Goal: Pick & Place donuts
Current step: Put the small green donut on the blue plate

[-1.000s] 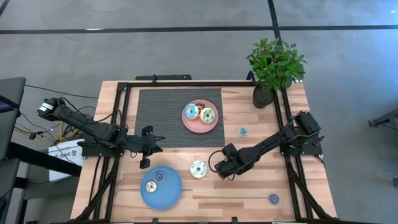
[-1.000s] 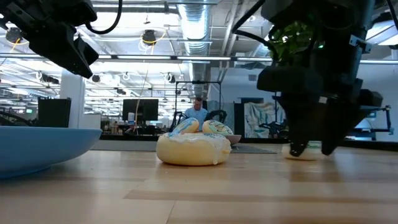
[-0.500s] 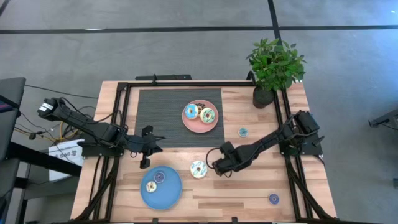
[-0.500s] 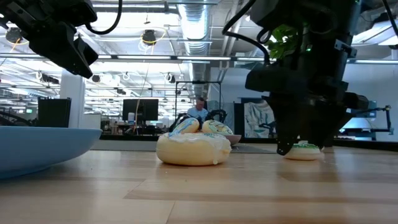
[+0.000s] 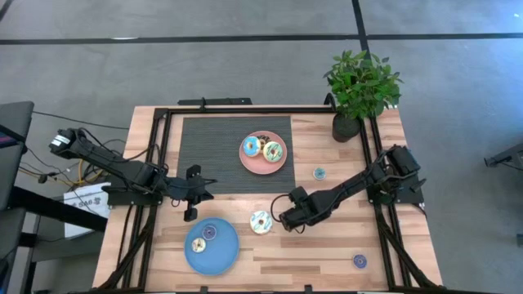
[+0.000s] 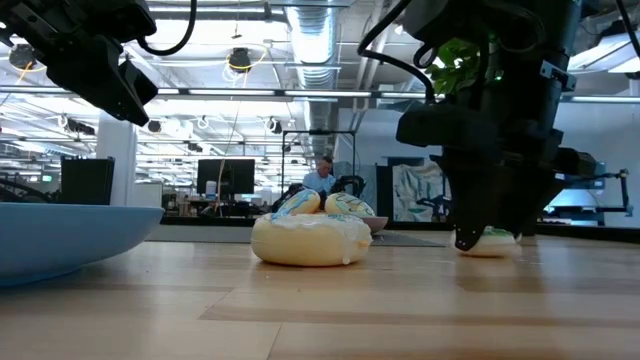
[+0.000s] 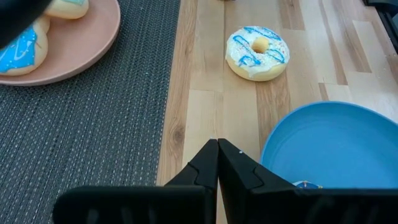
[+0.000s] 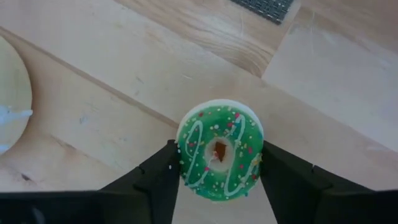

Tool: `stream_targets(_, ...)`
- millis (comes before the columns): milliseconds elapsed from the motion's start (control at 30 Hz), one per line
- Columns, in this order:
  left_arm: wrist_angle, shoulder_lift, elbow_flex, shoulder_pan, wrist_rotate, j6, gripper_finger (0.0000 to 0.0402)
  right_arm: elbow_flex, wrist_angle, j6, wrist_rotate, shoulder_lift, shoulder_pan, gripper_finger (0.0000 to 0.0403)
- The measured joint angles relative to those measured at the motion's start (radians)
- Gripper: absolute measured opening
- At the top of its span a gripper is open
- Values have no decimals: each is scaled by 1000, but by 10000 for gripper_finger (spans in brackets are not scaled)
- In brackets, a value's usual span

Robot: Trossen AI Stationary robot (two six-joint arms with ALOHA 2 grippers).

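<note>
A green-iced donut (image 8: pixel 219 155) with white lines and sprinkles sits between the fingers of my right gripper (image 8: pixel 219 186), which is low over the wood (image 5: pixel 285 219) and closing on it. A larger white donut with blue lines (image 5: pixel 261 221) lies flat on the table just to its left. Three donuts lie on the pink plate (image 5: pixel 282 163), and two small ones on the blue plate (image 5: pixel 225 253). A small teal donut (image 5: pixel 319 173) and a small purple one (image 5: pixel 359 260) lie on the wood. My left gripper (image 7: pixel 217 149) is shut and hangs above the mat's near edge (image 5: pixel 192 204). My right gripper is about to pinch the green donut by its outer rim (image 8: pixel 185 155), one finger (image 8: pixel 155 180) on each of two opposite sides. The fingers come from above, pointing down. The donut lies level with its icing up, close to the table; whether it is lifted clear does not show.
A dark ribbed mat (image 5: pixel 212 151) covers the far middle of the table under the pink plate. A potted plant (image 5: pixel 359 86) stands at the far right corner. Black frame rails (image 5: pixel 163 163) run along both sides. Bare wood (image 5: pixel 310 253) lies near the right gripper.
My right gripper has shifted a little toward the table's left and far edge, nearer the white donut, staying low over the wood. The left arm has kept still.
</note>
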Motion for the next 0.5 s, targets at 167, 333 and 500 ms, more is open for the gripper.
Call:
stream_targets(167,0,0,0,0,0,0,0,0,-2,-36,-1,-9,2,184)
stream_targets(333,0,0,0,0,0,0,0,20,-1,-46,18,-63,23,175)
stream_targets(500,1,0,0,0,0,0,0,73,22,-103,80,-113,49,167)
